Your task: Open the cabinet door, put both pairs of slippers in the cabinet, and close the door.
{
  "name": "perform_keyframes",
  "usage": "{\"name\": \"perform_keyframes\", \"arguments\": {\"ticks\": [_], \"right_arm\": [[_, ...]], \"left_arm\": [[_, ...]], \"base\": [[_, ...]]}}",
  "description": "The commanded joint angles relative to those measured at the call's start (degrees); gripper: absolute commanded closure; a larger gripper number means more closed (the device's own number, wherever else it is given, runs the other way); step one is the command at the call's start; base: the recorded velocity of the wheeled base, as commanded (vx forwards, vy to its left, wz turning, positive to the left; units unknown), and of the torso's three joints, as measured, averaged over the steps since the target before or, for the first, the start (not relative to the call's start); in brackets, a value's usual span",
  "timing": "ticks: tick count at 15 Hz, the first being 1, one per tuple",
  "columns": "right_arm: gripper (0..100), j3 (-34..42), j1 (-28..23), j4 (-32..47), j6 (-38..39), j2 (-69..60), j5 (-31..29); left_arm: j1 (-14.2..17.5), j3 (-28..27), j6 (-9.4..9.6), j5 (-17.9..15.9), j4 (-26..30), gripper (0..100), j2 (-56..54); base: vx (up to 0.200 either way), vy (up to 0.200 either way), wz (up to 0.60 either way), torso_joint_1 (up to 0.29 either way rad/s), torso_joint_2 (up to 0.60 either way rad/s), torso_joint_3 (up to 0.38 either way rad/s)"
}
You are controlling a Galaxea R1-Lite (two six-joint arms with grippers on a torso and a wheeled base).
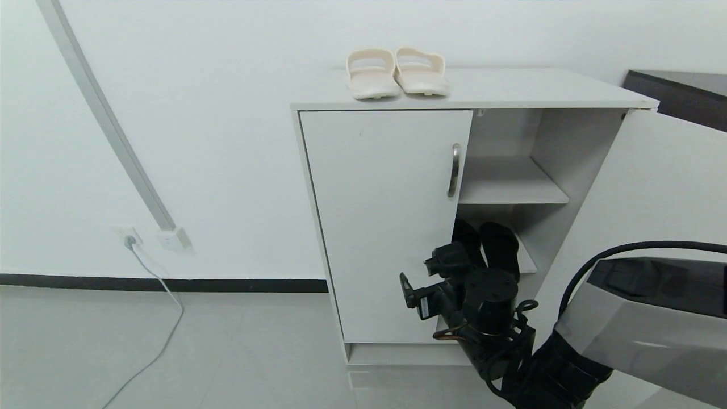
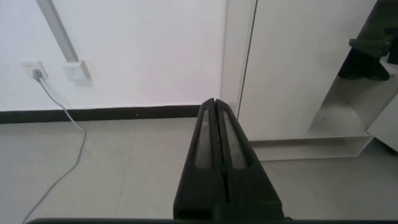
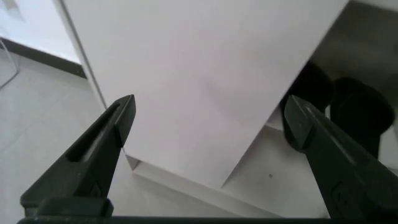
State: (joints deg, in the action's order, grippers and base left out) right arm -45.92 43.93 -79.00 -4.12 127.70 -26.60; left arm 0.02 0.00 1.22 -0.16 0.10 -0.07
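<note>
A white cabinet [image 1: 471, 88] stands against the wall with its left door [image 1: 380, 227] shut and its right door [image 1: 653, 187] swung wide open. A beige pair of slippers [image 1: 397, 74] lies on the cabinet's top. A black pair of slippers [image 1: 500, 244] stands on the lower shelf inside, also seen past the closed door's edge [image 3: 360, 109]. My right gripper [image 1: 431, 272] is open with nothing between its fingers [image 3: 210, 106], just in front of the closed door's lower part, beside the black pair. My left gripper [image 2: 214, 102] is shut on nothing, low over the floor left of the cabinet.
The upper shelf [image 1: 511, 182] inside holds nothing. A metal handle [image 1: 454, 170] sits on the closed door's edge. A wall socket [image 1: 130, 240] with a cable trailing over the floor is at the left. A dark piece of furniture [image 1: 681, 91] stands at the far right.
</note>
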Motion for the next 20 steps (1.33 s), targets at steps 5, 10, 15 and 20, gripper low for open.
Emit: {"name": "perform_keyframes", "arguments": {"ticks": [5,10,15,20], "right_arm": [[0,0.1,0.0,0.0,0.0,0.3,0.0],[0,0.5,0.4,-0.1,-0.3,-0.1,0.0],[0,0.8,-0.3,0.0,-0.4,0.3,0.1],[0,1.2,-0.3,-0.1,-0.4,0.2,0.0]], "left_arm": [[0.1,0.0,0.01,0.0,0.0,100,0.1],[0.1,0.0,0.01,0.0,0.0,100,0.1],[0.1,0.0,0.01,0.0,0.0,100,0.1],[0.1,0.0,-0.69,0.0,-0.1,100,0.1]], "base": [[0.0,0.0,0.0,0.122,-0.47,-0.339],[0.0,0.0,0.0,0.159,-0.48,-0.314],[0.0,0.0,0.0,0.195,-0.5,-0.311],[0.0,0.0,0.0,0.229,-0.54,-0.317]]}}
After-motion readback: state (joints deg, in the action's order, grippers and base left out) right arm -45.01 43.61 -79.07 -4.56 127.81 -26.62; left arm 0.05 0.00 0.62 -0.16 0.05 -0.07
